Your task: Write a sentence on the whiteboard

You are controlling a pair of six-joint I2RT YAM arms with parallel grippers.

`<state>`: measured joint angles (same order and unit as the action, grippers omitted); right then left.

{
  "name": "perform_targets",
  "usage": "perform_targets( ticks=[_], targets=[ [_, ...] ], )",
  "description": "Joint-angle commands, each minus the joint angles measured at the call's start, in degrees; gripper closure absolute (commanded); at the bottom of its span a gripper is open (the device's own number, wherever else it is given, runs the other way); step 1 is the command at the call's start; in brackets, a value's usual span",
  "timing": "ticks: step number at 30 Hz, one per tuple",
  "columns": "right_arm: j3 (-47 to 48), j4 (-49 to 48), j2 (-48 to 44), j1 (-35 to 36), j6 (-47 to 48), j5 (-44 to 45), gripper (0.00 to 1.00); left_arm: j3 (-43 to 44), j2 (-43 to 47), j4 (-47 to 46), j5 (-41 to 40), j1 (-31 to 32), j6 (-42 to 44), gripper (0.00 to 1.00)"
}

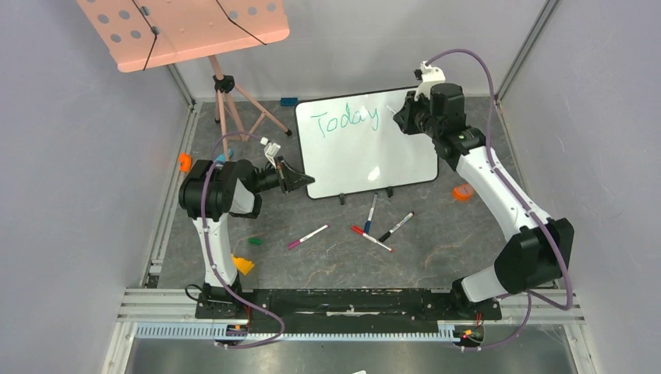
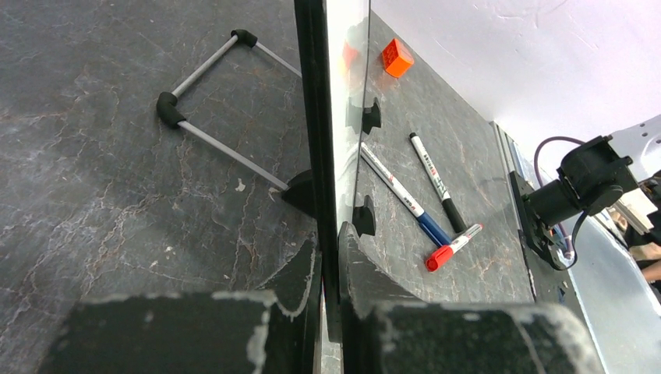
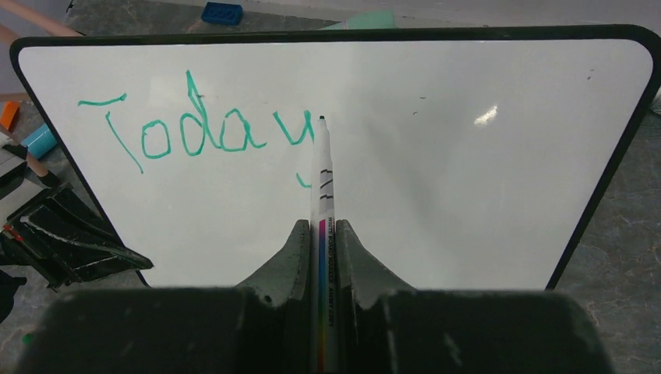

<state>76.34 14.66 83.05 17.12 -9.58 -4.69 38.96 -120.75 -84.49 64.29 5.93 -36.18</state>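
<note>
The whiteboard [image 1: 366, 160] stands tilted on the dark table, with "Today" [image 1: 345, 121] in teal at its upper left. My left gripper [image 1: 300, 181] is shut on the board's lower left edge. In the left wrist view its fingers [image 2: 366, 273] clamp the black frame [image 2: 312, 117] edge-on. My right gripper [image 1: 405, 117] is at the board's upper right, shut on a white marker [image 3: 321, 171]. The marker's tip is at the upper right stroke of the "y" in "Today" [image 3: 187, 132]. The right gripper [image 3: 320, 230] squeezes the marker barrel between both jaws.
A pink music-stand tray [image 1: 187, 27] on a tripod stands at the back left. Several loose markers lie in front of the board: pink [image 1: 308, 236], red [image 1: 372, 238], blue [image 1: 371, 212] and black [image 1: 397, 226]. Small orange pieces [image 1: 185, 161] [image 1: 463, 192] and a yellow one [image 1: 244, 265] lie around.
</note>
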Motion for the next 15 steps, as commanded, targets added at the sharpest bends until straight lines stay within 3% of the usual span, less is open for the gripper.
perform_targets(
  ticks=[1,15],
  targets=[
    [4.7,-1.5,2.9,-0.4,-0.3,-0.8,1.00,2.0,-1.5,-4.7,2.5,0.2,3.0,0.98],
    [6.3,-3.7,6.4,-1.0,0.3,-2.5,1.00,1.9,-1.4,-4.7,2.5,0.2,3.1,0.98]
  ],
)
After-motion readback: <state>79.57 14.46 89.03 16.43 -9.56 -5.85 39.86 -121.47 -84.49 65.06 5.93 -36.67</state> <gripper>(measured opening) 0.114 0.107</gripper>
